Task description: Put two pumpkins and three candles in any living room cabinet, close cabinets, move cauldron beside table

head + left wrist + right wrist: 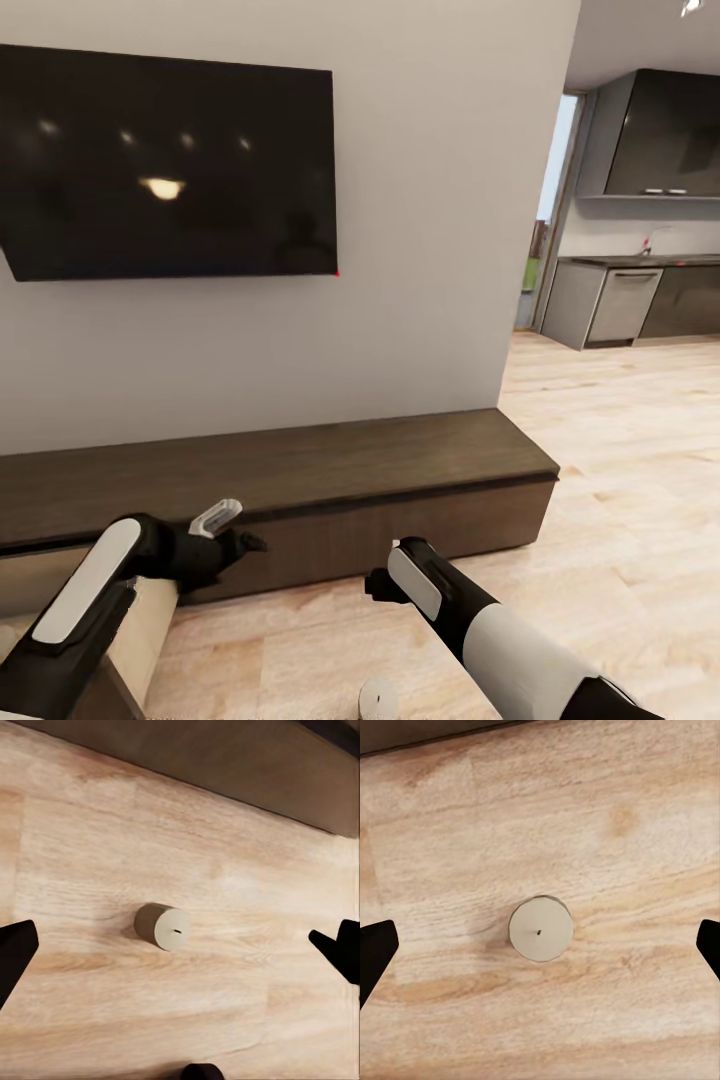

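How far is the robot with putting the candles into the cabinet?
Nothing looks stored yet. A candle stands on the wood floor between the open right gripper fingers, ungrasped. The left gripper is open too. A pale drawer of the cabinet stands pulled out. Pumpkins and cauldron remain.

Both arms forward and low, jaws spread wide on each

The left arm (90,590) reaches ahead from the lower left of the head view, its dark wrist bent so the left gripper (245,543) points inward and steeply down. In the left wrist view its black fingertips (341,949) stand far apart. The right arm (500,630) angles in from the lower right, the right gripper (378,586) aimed downward; its fingertips (375,949) are also widely parted
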`<state>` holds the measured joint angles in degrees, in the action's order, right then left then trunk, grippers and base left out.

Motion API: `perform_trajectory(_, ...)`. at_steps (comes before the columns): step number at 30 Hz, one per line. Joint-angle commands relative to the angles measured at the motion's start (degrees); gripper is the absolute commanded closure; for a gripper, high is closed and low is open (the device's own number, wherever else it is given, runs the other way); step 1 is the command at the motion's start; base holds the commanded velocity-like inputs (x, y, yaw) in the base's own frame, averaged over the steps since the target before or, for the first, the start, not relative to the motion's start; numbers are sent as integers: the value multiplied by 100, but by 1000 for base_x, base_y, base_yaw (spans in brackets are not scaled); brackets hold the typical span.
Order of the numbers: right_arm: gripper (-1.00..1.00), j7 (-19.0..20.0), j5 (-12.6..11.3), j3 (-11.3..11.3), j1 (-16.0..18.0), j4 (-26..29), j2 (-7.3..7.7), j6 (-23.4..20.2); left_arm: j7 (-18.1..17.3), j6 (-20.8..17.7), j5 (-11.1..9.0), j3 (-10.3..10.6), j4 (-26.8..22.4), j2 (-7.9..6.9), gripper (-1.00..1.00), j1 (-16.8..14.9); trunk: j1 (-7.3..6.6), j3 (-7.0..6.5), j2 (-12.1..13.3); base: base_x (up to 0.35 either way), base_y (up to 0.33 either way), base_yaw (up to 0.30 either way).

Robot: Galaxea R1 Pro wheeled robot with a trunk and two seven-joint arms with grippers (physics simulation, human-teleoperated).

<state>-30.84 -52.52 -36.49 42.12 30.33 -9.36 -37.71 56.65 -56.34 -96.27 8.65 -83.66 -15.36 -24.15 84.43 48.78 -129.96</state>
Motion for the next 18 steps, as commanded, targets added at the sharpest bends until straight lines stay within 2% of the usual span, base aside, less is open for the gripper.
perform_trajectory(1,-100,-54,-58,-34,7,8,4,0,50,4,-271,-25,-10,-104,-100,-4,22,25,-44,0,0,0)
perform_trajectory(4,-100,-54,-57,-36,7,2,4,90,35,3,-810,-254,-17,-246,-100,-1,88,79,-165,0,0,0)
perform_trajectory(7,-100,-52,-57,-41,7,-1,4,160,27,-10,-1154,-470,-18,-285,-100,9,153,132,-285,0,0,0)
perform_trajectory(13,-100,-46,-57,-64,7,-1,4,184,22,-32,-1524,-743,-19,-307,-100,28,285,240,-526,0,0,0)
perform_trajectory(18,-100,-45,-57,-69,7,-1,4,185,21,-35,-1643,-788,-24,-317,-100,32,395,330,-726,0,0,0)
